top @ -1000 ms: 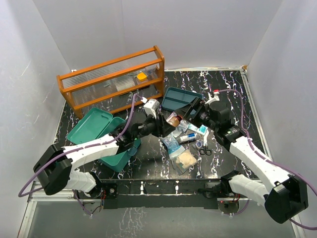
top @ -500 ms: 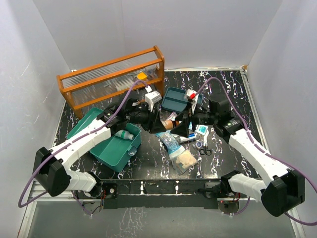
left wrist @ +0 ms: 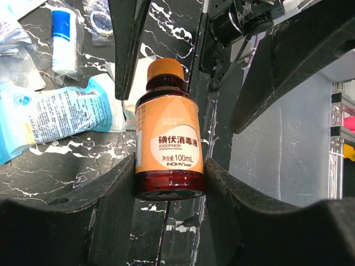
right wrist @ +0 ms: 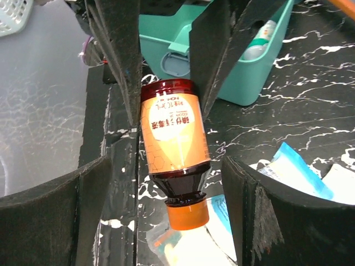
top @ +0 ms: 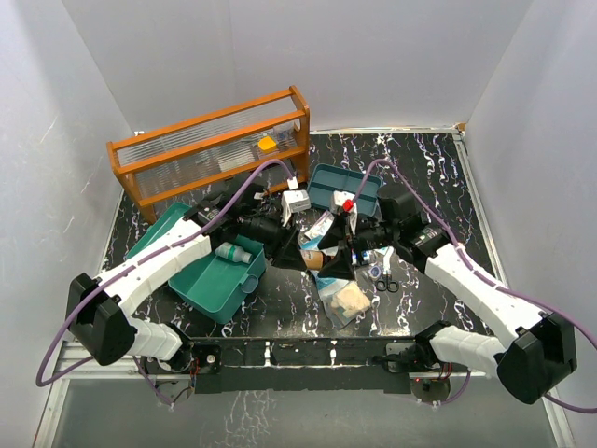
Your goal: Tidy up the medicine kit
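My left claw (left wrist: 169,169) grips the brown bottle (left wrist: 169,133) by its base, my right claw (right wrist: 166,164) stands wide around it with gaps either side, and the green medicine kit (top: 233,299) sits open on the table (top: 429,177) to the left.

From above, the iodophor bottle (top: 317,257) shows its orange label between the black fingers (top: 287,252) meeting mid-counter. In the right wrist view the medicine kit (right wrist: 249,77) runs off the top edge, and a finger partly covers the small white bottle (right wrist: 258,44) inside it. The left wrist view's left edge cuts off the blue sachet (left wrist: 55,116).
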{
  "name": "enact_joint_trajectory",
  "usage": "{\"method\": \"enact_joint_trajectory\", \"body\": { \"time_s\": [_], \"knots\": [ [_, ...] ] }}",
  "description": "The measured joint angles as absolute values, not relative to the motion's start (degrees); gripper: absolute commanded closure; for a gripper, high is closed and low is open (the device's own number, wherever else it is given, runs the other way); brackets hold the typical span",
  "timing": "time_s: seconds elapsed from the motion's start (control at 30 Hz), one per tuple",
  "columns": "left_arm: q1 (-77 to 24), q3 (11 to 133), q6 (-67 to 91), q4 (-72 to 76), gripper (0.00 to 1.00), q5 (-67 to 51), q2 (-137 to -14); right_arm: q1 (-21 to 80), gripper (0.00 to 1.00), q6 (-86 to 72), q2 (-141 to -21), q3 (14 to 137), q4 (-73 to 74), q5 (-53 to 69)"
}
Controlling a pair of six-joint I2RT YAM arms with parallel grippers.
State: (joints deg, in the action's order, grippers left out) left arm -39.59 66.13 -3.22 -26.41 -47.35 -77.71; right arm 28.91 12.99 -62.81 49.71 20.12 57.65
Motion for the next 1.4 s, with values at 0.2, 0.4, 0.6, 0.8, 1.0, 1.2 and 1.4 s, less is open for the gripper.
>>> {"method": "enact_joint_trajectory", "body": {
  "time_s": [0.2, 0.4, 0.6, 0.8, 1.0, 1.2, 1.4],
  "knots": [
    [-39.59, 66.28, -4.89, -27.7, 0.71, -48.86, -77.71, 30.5, 0.29, 14.41, -63.13, 49.71, 21.93, 58.78],
    [-39.59, 66.43, -4.89, -26.89, 0.71, -51.31, -77.01, 31.14, 0.4, 14.72, -64.45, 49.71, 22.15, 59.9],
    [-39.59, 66.43, -4.84, -26.61, 0.63, -52.6, -76.36, 31.4, 0.56, 14.31, -65.36, 49.71, 22.15, 59.83],
    [-39.05, 66.06, -0.91, -23.9, 0.34, -52.9, -76.18, 31.4, 0.68, 9.58, -65.34, 49.71, 20.78, 59.7],
    [-38.3, 62.19, 9.87, -13.3, 0.1, -49.3, -74.08, 31.51, 0.69, 3.53, -64.16, 49.5, 17.37, 57.39],
    [-37.76, 56.01, 28.14, -2.42, 0.1, -40.62, -72.16, 31.24, 0.68, -4.78, -59.81, 46.35, 9.54, 50.59],
    [-37.56, 48.12, 47.29, 9.76, 0.07, -29.56, -68.51, 31.22, 0.68, -13.78, -59.18, 41.41, -1.98, 42.19]
  ]
}}
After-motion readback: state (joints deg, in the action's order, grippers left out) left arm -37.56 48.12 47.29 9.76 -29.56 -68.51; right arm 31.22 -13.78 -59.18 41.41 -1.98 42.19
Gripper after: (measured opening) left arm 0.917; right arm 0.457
